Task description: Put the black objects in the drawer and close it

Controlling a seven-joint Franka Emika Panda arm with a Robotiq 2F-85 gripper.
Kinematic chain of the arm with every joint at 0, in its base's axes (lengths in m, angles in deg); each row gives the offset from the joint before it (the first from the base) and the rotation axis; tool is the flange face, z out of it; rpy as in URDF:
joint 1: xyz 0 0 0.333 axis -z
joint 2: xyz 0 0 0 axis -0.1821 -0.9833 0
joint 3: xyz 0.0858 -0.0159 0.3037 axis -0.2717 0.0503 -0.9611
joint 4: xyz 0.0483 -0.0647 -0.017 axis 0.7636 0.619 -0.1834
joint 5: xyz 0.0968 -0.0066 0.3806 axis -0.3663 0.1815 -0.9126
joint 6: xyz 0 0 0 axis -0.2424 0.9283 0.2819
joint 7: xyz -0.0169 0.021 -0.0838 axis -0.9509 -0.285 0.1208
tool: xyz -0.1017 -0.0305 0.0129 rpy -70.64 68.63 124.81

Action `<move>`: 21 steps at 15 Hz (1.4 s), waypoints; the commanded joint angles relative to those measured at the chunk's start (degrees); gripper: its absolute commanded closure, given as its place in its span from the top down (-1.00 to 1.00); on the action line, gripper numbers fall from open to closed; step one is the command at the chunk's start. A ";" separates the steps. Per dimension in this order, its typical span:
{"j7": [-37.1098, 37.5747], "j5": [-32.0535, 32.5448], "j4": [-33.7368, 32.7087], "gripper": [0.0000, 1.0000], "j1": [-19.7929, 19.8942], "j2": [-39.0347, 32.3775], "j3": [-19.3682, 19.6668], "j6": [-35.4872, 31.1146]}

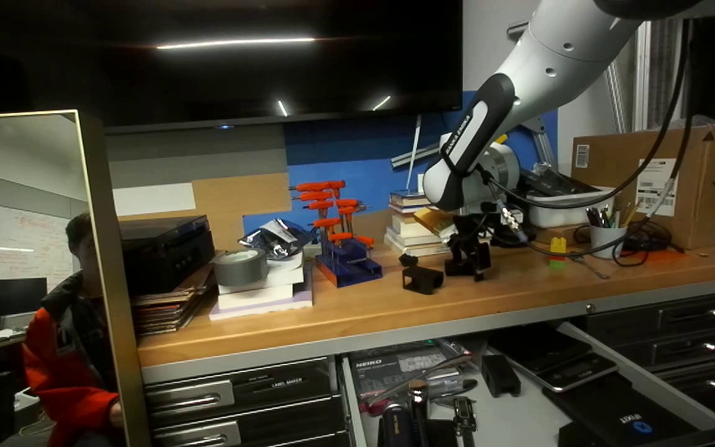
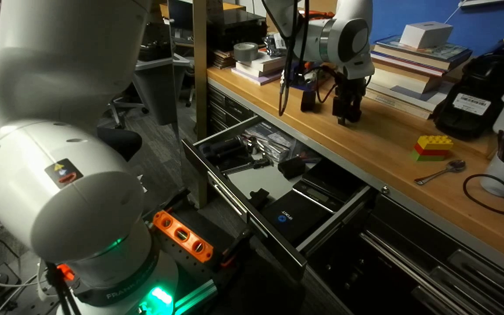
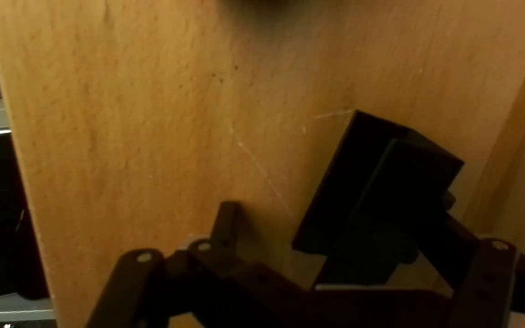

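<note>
Wrist view: the nearer black object [image 3: 381, 182] rests on the surface [image 3: 153, 136], extending past the fingers [image 3: 227, 223] toward the top of the view and crowding the finger at right; whether the two touch cannot be told. The fingers stand wide apart, gripping nothing, with bare surface showing beside the one at left. The object's long axis leans from lower left to upper right, oblique to the closing line, so a slight turn or sideways shift would probably help before closing. A second black object [image 1: 421, 277] sits near the fingers but apart from them in both exterior views. The arm [image 1: 537, 81] slants in from above, its fingers pointing down close to the surface. The drawer [image 2: 227, 194] stands open below.
</note>
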 commanded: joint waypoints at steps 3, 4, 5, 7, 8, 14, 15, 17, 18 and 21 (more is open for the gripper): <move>-6.06 -1.49 -3.07 0.32 0.48 -1.46 -0.66 4.00; -6.80 -1.53 -3.23 0.17 0.55 -1.54 -0.67 4.70; -7.41 -1.43 -3.40 -0.02 0.52 -1.62 -0.57 5.37; -8.39 -1.40 -3.84 -0.28 0.52 -1.60 -0.51 5.69; -9.02 -1.30 -3.88 -0.46 0.49 -1.46 -0.48 5.98; -22.62 -1.27 -1.46 -0.80 1.44 1.78 -2.19 12.55; -25.29 -1.04 0.05 -0.75 1.45 3.31 -2.16 13.83; -29.94 0.07 3.09 -0.72 1.15 6.34 -1.44 17.84; -31.48 0.57 4.94 -0.69 0.99 8.09 -0.96 19.60; -35.38 2.00 12.15 -0.72 1.04 13.87 -0.03 23.90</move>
